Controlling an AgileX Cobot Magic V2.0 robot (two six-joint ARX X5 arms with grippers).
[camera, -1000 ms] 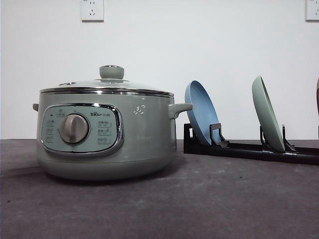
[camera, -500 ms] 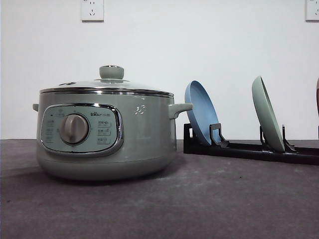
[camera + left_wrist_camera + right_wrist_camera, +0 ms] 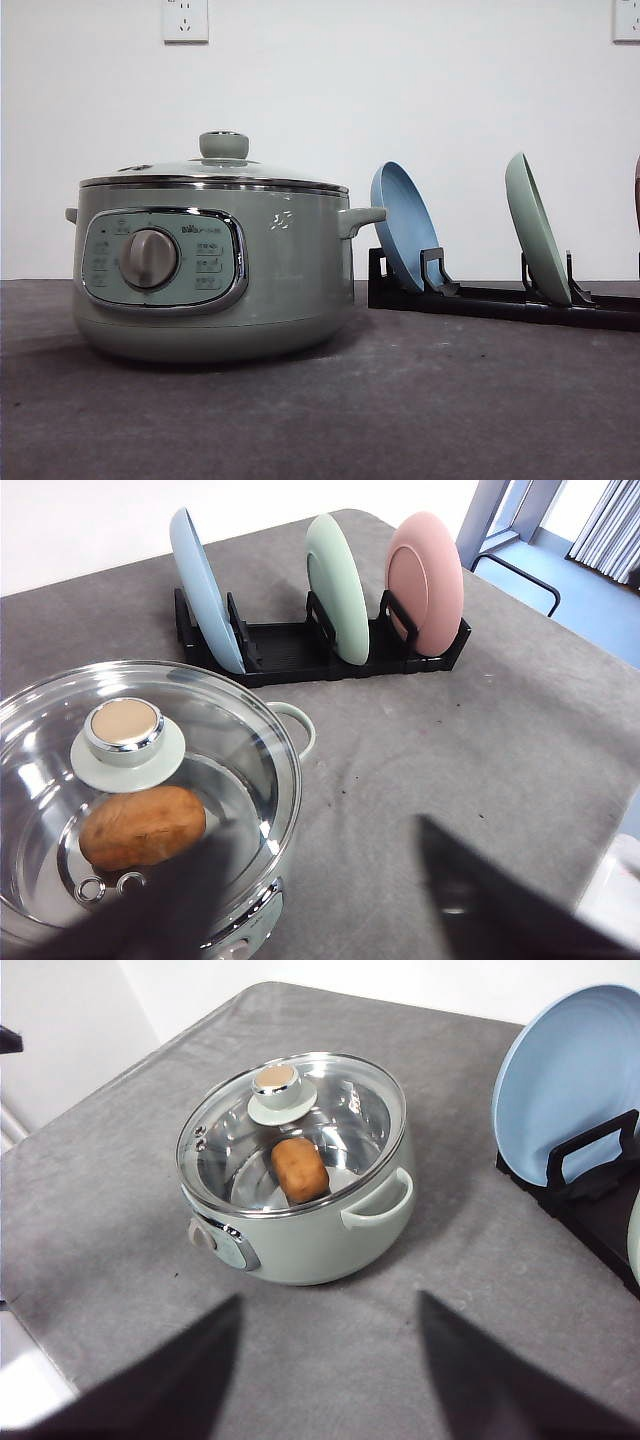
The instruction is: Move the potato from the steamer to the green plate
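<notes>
The steamer (image 3: 280,270) stands on the left of the grey table with its knobbed glass lid (image 3: 224,145) on. Through the glass the orange-brown potato (image 3: 142,825) (image 3: 300,1168) lies inside the pot (image 3: 320,1235). The green plate (image 3: 535,225) (image 3: 338,585) stands on edge in a black rack (image 3: 500,300) at the right. My left gripper (image 3: 325,830) is open, hovering above and beside the steamer's rim (image 3: 285,750). My right gripper (image 3: 330,1298) is open too, well above the table and short of the steamer, holding nothing.
A blue plate (image 3: 403,225) (image 3: 200,580) (image 3: 570,1080) stands in the rack slot nearest the steamer, and a pink plate (image 3: 425,575) in the far slot. The table's edge (image 3: 60,1360) drops off to the left of the steamer. Bare grey table lies in front of the rack.
</notes>
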